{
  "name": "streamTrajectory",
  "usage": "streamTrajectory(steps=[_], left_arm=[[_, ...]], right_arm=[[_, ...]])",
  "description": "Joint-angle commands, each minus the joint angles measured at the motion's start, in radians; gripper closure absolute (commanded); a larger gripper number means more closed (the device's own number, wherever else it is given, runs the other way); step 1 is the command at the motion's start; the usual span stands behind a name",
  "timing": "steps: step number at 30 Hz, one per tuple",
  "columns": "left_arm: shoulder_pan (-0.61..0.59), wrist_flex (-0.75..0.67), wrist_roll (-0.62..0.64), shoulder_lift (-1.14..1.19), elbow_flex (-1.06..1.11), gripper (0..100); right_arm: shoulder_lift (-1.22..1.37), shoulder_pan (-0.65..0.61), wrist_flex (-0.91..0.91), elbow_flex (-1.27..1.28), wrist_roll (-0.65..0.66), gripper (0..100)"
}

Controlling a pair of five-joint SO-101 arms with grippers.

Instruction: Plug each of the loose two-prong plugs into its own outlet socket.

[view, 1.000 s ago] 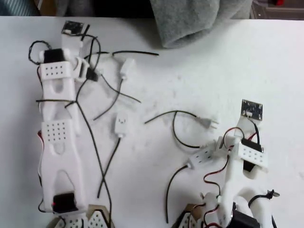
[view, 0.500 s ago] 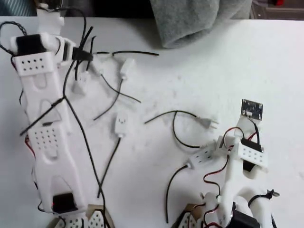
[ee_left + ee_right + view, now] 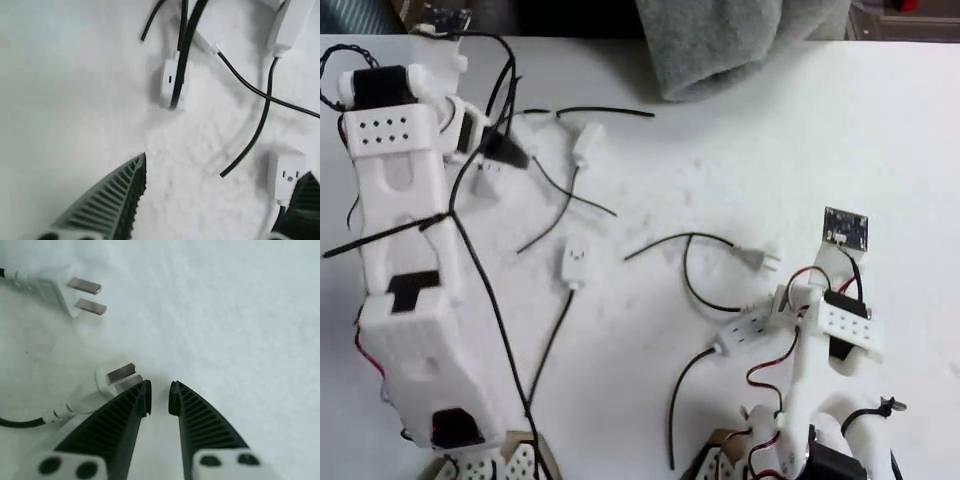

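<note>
Four white outlet sockets lie on the table: one [image 3: 488,181] just under my left gripper [image 3: 492,155], one [image 3: 586,142] farther back, one [image 3: 575,260] nearer the middle, one beside my right gripper. My left gripper [image 3: 225,167] hangs open above the first socket [image 3: 172,85], which a black cable crosses. A second socket [image 3: 285,172] lies by one finger [image 3: 300,205]. Two white two-prong plugs lie in front of my right gripper [image 3: 159,391], whose fingers stand almost together with nothing between them. One plug [image 3: 112,380] lies beside a fingertip, the other [image 3: 75,292] farther off.
Thin black cables [image 3: 550,340] trail across the table's middle and left. A grey cloth [image 3: 720,45] lies at the back edge. The second plug [image 3: 758,258] and its looped cord sit left of the right arm [image 3: 820,340].
The left arm has stretched toward the table's far left corner, and its gripper now sits over the leftmost socket. The right arm and the plugs have not moved.
</note>
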Motion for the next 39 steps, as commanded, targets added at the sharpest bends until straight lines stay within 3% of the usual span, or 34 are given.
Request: streamTrajectory(steps=[1,6,10,20,28,39], left_arm=[[0.036,-0.002,-0.005,-0.162,0.180,57],[0.088,-0.060,-0.005,-0.275,0.466,57],[0.117,-0.187,0.009,-0.371,0.713,57],[0.120,-0.783,0.092,-0.621,1.359,57],[0.157,-0.859,0.140,-0.515,1.379,57],[0.185,-0.778,0.147,-0.283,1.194,57]], right_arm=[[-0.021,-0.005,-0.015,-0.003,-0.009,92.1],[-0.021,-0.005,-0.015,-0.003,-0.009,92.1],[-0.021,-0.005,-0.015,-0.003,-0.009,92.1],[-0.021,-0.007,-0.015,-0.003,-0.009,92.1],[-0.021,-0.007,-0.015,-0.003,-0.008,92.1],[-0.021,-0.007,-0.015,-0.003,-0.008,92.1]])
